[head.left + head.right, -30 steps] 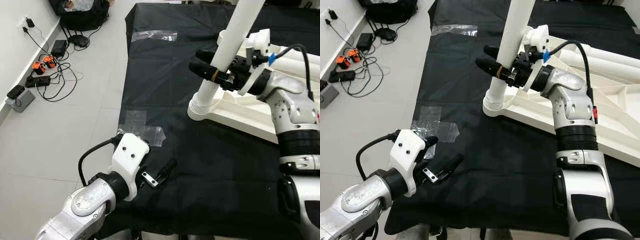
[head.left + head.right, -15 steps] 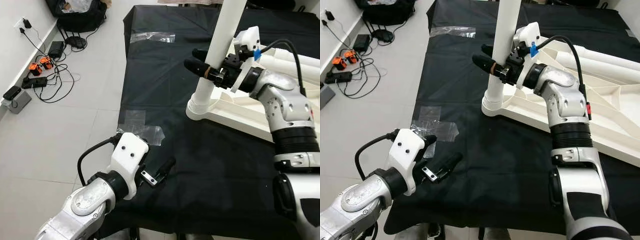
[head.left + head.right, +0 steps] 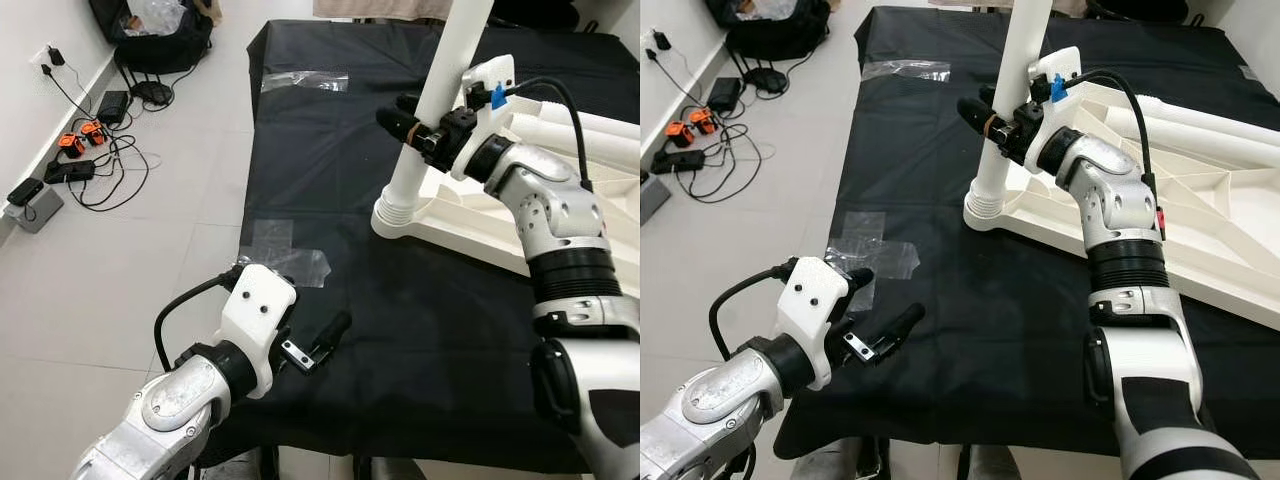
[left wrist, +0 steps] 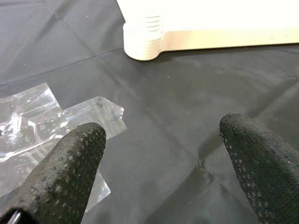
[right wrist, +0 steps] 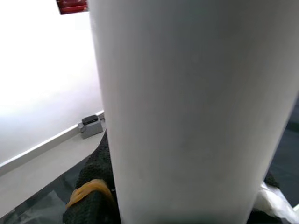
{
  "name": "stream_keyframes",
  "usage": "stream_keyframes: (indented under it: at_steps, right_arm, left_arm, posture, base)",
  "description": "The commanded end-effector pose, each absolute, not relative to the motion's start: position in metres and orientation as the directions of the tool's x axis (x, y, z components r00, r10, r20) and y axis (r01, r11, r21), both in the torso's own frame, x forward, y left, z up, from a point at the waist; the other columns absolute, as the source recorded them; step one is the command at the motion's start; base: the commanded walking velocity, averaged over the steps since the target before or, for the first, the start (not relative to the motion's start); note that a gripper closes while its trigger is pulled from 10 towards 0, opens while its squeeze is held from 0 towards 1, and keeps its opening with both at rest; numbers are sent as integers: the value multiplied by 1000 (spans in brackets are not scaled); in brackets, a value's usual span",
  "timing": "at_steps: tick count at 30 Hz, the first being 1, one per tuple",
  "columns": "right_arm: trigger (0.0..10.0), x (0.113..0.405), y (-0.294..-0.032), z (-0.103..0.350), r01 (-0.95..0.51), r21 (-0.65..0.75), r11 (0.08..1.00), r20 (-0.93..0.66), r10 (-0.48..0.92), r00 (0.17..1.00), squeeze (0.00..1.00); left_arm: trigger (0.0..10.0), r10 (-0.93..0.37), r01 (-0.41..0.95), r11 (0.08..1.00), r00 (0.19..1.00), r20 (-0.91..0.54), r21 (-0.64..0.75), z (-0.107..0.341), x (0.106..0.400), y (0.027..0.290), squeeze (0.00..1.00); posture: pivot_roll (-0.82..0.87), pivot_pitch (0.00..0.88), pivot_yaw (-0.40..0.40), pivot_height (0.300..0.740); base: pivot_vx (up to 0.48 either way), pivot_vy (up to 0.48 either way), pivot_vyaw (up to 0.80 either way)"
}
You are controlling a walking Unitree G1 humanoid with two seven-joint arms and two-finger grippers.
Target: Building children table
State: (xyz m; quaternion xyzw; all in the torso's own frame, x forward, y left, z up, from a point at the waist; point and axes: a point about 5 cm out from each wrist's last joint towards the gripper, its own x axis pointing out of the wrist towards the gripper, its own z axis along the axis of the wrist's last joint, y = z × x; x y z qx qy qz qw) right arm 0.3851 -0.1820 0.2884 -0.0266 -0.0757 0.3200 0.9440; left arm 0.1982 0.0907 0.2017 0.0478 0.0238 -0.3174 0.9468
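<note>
A long white table leg (image 3: 440, 90) stands nearly upright in the corner socket (image 3: 393, 215) of the upturned white tabletop (image 3: 1200, 230), which lies on a black cloth (image 3: 330, 170). My right gripper (image 3: 405, 112) is shut on the leg about a third of the way up. In the right wrist view the leg (image 5: 187, 116) is pressed against a black finger (image 5: 93, 186) with an orange band. My left gripper (image 3: 883, 298) hovers open near the cloth's front left corner, with nothing between its fingers (image 4: 74, 158).
More white legs (image 3: 1200, 125) lie across the tabletop at the right. Clear tape patches (image 3: 290, 262) (image 3: 305, 80) are stuck on the cloth. On the floor to the left are cables and chargers (image 3: 90, 150) and a black bag (image 3: 160, 30).
My right gripper has swung the leg from a rightward lean to nearly upright, with its wrist turning. The left arm has not moved.
</note>
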Motion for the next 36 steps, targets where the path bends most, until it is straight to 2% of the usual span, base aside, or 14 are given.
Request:
stream_keyframes:
  at_steps: [1, 14, 21, 25, 26, 28, 29, 31, 32, 33, 35, 36]
  right_arm:
    - [0, 387, -192, 241, -555, -29, 832, -50, 553, 832, 0]
    - [0, 374, -181, 236, -552, -27, 834, 12, 552, 834, 0]
    - [0, 376, -179, 230, -470, -19, 883, 7, 470, 883, 0]
    - [0, 379, -182, 228, -367, -8, 930, -1, 367, 930, 0]
    - [0, 381, -184, 228, -303, 8, 953, -10, 303, 953, 0]
    - [0, 381, -184, 228, -303, 8, 953, -10, 303, 953, 0]
    - [0, 383, -186, 226, -205, 19, 979, -32, 206, 978, 0]
    - [0, 383, -186, 226, -205, 19, 979, -32, 206, 978, 0]
    - [0, 382, -189, 224, -94, 23, 995, -54, 95, 994, 0]
    - [0, 382, -189, 224, -94, 23, 995, -54, 95, 994, 0]
    - [0, 377, -192, 219, 129, 4, 992, -72, -128, 989, 0]
    - [0, 377, -192, 219, 129, 4, 992, -72, -128, 989, 0]
  left_arm:
    - [10000, -597, 604, 794, 797, -94, 71, 198, 198, 91, 0]
    - [10000, -591, 597, 798, 802, -92, 82, 199, 201, 95, 0]
    - [10000, -590, 597, 798, 802, -91, 86, 199, 201, 95, 0]
    - [10000, -588, 595, 799, 804, -90, 88, 199, 202, 96, 0]
    - [10000, -587, 593, 800, 805, -89, 89, 199, 202, 96, 0]
    - [10000, -587, 593, 800, 805, -89, 89, 199, 202, 96, 0]
    - [10000, -585, 591, 802, 807, -87, 92, 200, 203, 97, 0]
    - [10000, -585, 591, 802, 807, -87, 92, 200, 203, 97, 0]
    - [10000, -581, 587, 804, 809, -85, 95, 200, 204, 97, 0]
    - [10000, -581, 587, 804, 809, -85, 95, 200, 204, 97, 0]
    - [10000, -576, 582, 807, 814, -79, 100, 201, 206, 98, 0]
    - [10000, -576, 582, 807, 814, -79, 100, 201, 206, 98, 0]
  posture:
    - [114, 289, -38, 740]
    - [116, 295, -31, 740]
    - [117, 293, -30, 740]
    - [116, 295, -31, 740]
    - [116, 295, -31, 740]
    - [116, 295, -31, 740]
    - [116, 295, -31, 740]
    - [116, 295, -31, 740]
    - [113, 294, -30, 740]
    - [113, 294, -30, 740]
    - [114, 293, -31, 740]
    - [114, 293, -31, 740]
  base:
    - [0, 0, 0]
    - [0, 0, 0]
    - [0, 0, 0]
    - [0, 0, 0]
    - [0, 0, 0]
    - [0, 0, 0]
    - [0, 0, 0]
    - [0, 0, 0]
    - [0, 0, 0]
    - [0, 0, 0]
    - [0, 0, 0]
    - [0, 0, 0]
